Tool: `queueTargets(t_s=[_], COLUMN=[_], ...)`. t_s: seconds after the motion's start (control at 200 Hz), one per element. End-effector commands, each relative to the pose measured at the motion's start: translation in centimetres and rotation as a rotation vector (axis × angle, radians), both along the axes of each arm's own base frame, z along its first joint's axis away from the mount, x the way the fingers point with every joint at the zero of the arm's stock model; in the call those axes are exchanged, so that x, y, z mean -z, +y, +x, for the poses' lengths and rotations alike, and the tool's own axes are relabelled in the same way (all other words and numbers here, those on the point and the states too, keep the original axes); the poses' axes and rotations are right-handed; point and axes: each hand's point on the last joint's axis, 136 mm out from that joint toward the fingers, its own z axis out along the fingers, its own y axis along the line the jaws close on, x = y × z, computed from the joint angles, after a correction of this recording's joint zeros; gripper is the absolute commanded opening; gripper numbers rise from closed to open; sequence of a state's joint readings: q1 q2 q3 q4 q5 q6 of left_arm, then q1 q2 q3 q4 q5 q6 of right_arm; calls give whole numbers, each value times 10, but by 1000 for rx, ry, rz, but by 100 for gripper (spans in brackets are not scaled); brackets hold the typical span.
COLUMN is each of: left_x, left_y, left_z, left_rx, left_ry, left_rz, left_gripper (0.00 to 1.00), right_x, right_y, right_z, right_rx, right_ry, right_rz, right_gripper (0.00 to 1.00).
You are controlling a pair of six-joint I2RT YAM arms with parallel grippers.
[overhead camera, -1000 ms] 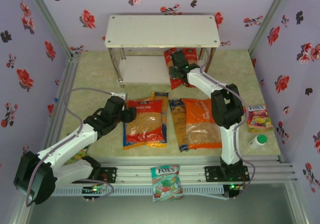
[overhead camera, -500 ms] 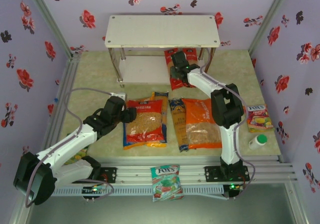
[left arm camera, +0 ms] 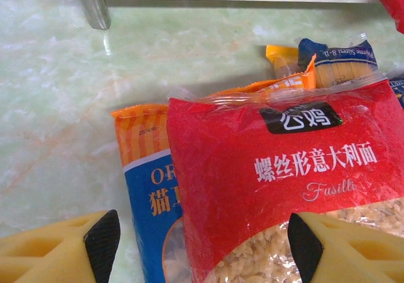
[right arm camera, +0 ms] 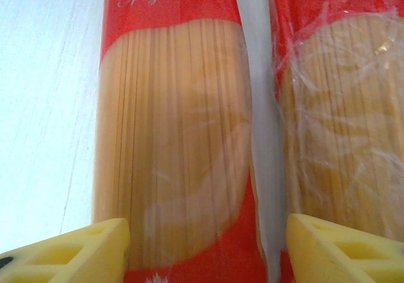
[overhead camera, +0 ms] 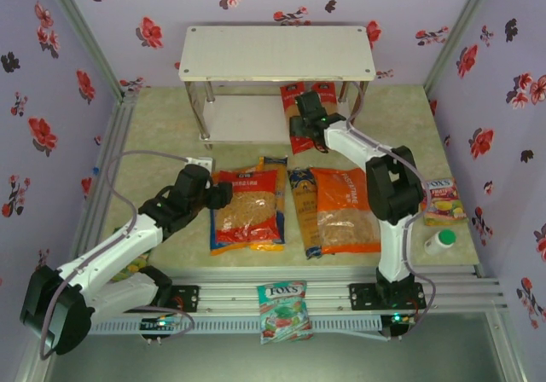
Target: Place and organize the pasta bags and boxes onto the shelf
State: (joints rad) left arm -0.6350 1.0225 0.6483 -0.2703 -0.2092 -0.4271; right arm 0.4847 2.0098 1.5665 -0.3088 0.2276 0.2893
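Two red spaghetti packs (overhead camera: pixel 309 109) lie side by side on the right end of the shelf's lower board (overhead camera: pixel 239 119). My right gripper (overhead camera: pixel 309 131) (right arm camera: pixel 208 251) hovers open over the near end of the left pack (right arm camera: pixel 173 138), its yellow fingers (right arm camera: pixel 95 248) astride it; the second pack (right arm camera: pixel 341 106) lies to the right. A red bag (overhead camera: pixel 247 207) (left arm camera: pixel 284 182) lies on a blue bag (left arm camera: pixel 148 194). My left gripper (overhead camera: pixel 217 196) (left arm camera: pixel 202 251) is open above their far-left corner. An orange bag (overhead camera: pixel 344 207), a dark blue pack (overhead camera: pixel 303 207) and a yellow pack (overhead camera: pixel 275 164) lie on the table.
The shelf's top board (overhead camera: pixel 277 54) is bare; a metal leg (left arm camera: pixel 96 12) stands just beyond the bags. FOX'S candy bags lie at the right (overhead camera: pixel 442 201) and on the front rail (overhead camera: pixel 283 309). A white bottle (overhead camera: pixel 440 242) stands front right.
My right gripper has opened and let go of the left red spaghetti pack, which now rests on the lower board. The right arm shifted slightly. The left arm barely moved.
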Motion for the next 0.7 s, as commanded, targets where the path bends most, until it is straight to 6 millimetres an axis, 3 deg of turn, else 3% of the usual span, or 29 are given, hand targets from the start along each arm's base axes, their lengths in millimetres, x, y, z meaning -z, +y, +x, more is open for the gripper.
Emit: queueTargets(t_s=[0.0,0.115,0.36,0.555,0.695], left_x=[-9,-10,-28,-38,-28], left_y=[-6,-13,-40,-92,-128], left_z=[-5,-10,-23,-30,-37], left_rx=[50,86,112,189,247], left_ry=[-36,-32,-79,-23,45], left_rz=[26,67,167,136,55], left_gripper=[74,82,65,55,47], right_x=[-40,-56,-62,-48,-51], right_y=[3,8,13,4,-2], right_z=[-10,-37,-120,-162,-173], right_rx=[-21,-67,-129,-121,-121], right_ry=[-97,-111,-54,30,33], right_rz=[34,29,44,100,117], right_gripper=[67,67,67,67,67])
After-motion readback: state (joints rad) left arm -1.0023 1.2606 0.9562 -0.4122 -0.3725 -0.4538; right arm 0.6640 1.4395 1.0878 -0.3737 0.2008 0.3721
